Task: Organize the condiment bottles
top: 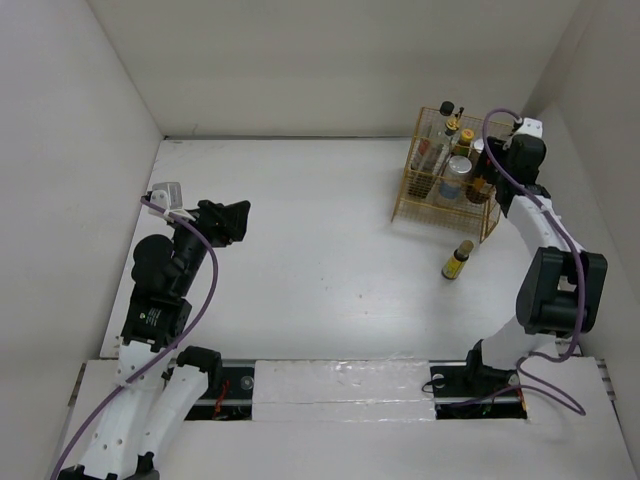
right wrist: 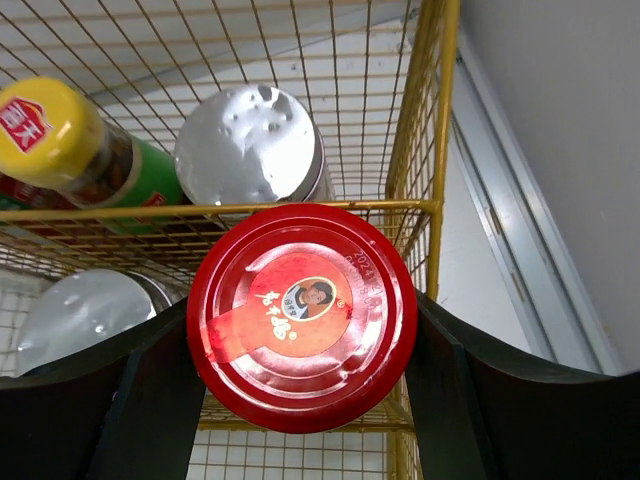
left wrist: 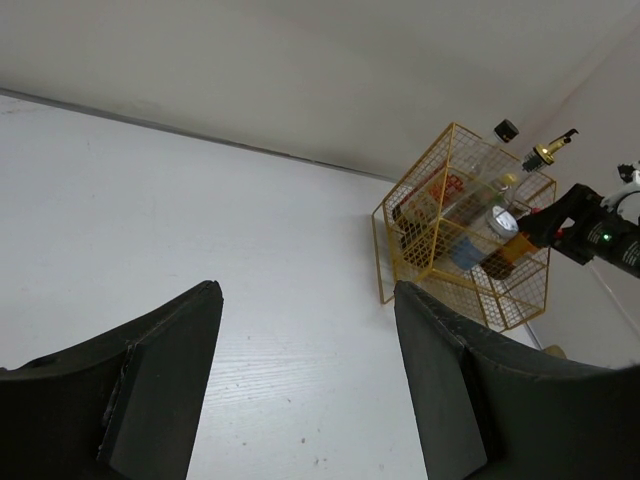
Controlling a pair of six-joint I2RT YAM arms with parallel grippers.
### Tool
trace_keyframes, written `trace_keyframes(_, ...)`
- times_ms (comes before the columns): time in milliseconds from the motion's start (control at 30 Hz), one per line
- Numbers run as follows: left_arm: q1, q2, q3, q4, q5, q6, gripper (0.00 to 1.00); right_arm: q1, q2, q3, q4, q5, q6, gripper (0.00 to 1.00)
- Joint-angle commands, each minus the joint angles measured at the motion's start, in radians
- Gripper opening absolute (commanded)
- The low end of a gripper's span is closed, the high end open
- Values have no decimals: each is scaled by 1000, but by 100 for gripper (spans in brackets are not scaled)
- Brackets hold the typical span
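Observe right gripper [right wrist: 300, 335] pinching red-lidded dark jar [right wrist: 300, 310] within yellow wire basket [right wrist: 441, 150]; observe left gripper [left wrist: 305, 292] spread, empty, well apart from basket.

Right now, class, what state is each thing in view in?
Left gripper: open, empty.
Red-lidded jar: lid on, held.
Right gripper: shut on the jar.
Yellow wire basket: upright, holding bottles.
Silver-capped shaker: capped, inside the basket.
Small dark bottle: capped, on the table outside it.
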Motion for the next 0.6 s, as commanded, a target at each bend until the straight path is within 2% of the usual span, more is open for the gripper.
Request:
trace_keyframes(0,-6,-1,13,51,9,-3,65,20,-29,27,167,29,18,45)
trace_keyframes(133,-6,-1,13,51,9,-3,65,30,15,46,129,38,27,62)
trace_keyframes(233,-6,-1,13,51,9,-3,65,30,24,37,120,50,49,68)
trace_keyframes(300,-6,-1,13,51,9,-3,65,30,5,24,120,61,49,76)
trace_keyframes(567,-6,-1,13,51,9,-3,65,40,-173,-16,101,106,58,85)
